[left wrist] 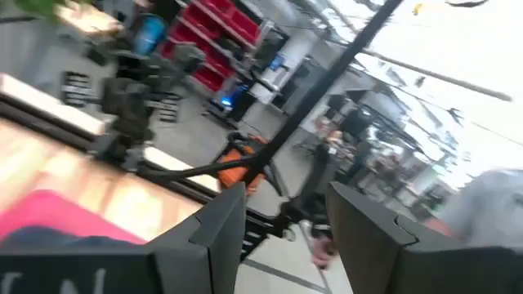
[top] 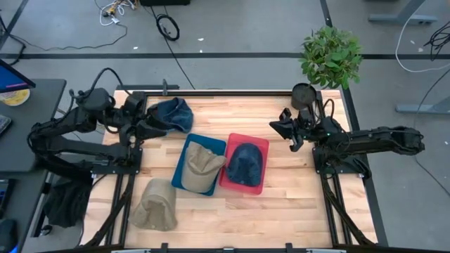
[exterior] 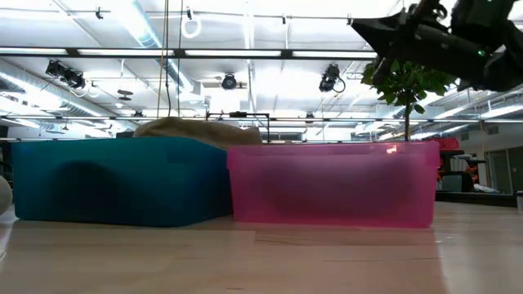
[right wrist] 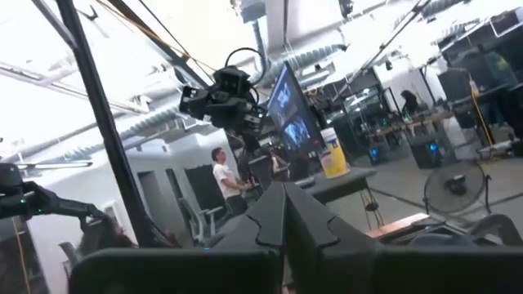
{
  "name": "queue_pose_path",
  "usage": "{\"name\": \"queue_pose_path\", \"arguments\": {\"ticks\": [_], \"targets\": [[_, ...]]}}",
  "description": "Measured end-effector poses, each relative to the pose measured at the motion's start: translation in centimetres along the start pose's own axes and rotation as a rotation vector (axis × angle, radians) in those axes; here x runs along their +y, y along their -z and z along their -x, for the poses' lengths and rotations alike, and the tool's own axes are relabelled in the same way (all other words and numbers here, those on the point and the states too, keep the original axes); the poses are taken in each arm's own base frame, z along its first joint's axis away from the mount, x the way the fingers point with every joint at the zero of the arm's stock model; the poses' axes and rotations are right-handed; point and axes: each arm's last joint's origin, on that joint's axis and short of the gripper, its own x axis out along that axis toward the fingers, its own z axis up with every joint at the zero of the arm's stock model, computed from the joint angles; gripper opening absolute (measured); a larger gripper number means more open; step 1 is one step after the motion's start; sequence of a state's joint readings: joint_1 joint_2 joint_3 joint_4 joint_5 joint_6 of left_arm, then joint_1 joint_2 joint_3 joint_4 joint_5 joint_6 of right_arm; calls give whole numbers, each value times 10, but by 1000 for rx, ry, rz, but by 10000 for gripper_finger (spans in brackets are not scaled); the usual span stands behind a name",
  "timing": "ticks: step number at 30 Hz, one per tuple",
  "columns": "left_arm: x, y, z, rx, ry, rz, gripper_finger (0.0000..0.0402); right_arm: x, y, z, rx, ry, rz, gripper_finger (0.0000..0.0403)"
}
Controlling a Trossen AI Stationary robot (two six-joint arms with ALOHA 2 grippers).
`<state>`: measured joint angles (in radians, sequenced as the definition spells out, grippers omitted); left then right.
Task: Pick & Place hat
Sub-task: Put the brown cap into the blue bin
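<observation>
High view: the left arm folds in from the counter's (top: 281,218) left edge, its left gripper (top: 156,126) beside a dark blue hat (top: 174,112) lying near the far-left corner, left of the blue bin (top: 184,161). It is held high, not touching the hat. The right arm stretches in from the right, its right gripper (top: 275,126) raised just right of the pink bin (top: 261,151). A tan hat (top: 204,165) sits crumpled in the blue bin, a navy hat (top: 245,163) in the pink bin, and another tan hat (top: 156,205) lies on the counter below-left of the blue bin.

Low view: the tan hat pokes above the blue bin's rim; an arm hangs above the pink bin.

Left wrist view: the left gripper's fingers (left wrist: 216,233) stand apart, nothing between them.

Right wrist view: the right gripper's fingers (right wrist: 306,220) are clenched together, empty.
</observation>
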<state>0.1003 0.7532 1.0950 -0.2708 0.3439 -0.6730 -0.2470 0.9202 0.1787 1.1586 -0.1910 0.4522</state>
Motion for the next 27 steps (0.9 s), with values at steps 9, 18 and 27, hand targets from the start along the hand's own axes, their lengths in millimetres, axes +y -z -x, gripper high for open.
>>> {"name": "queue_pose_path", "arguments": {"ticks": [9, 18, 27], "targets": [[-22, 5, -21, 25, 216, 112, 167, -3, 15, 23, -18, 10, -52, 9], [-31, 29, -54, 174, 251, 307, 167, -7, 20, 34, -81, 127, -62, 9], [-55, 69, -67, 403, 267, 455, 167, -8, 20, 34, -92, 150, -88, 9]]}}
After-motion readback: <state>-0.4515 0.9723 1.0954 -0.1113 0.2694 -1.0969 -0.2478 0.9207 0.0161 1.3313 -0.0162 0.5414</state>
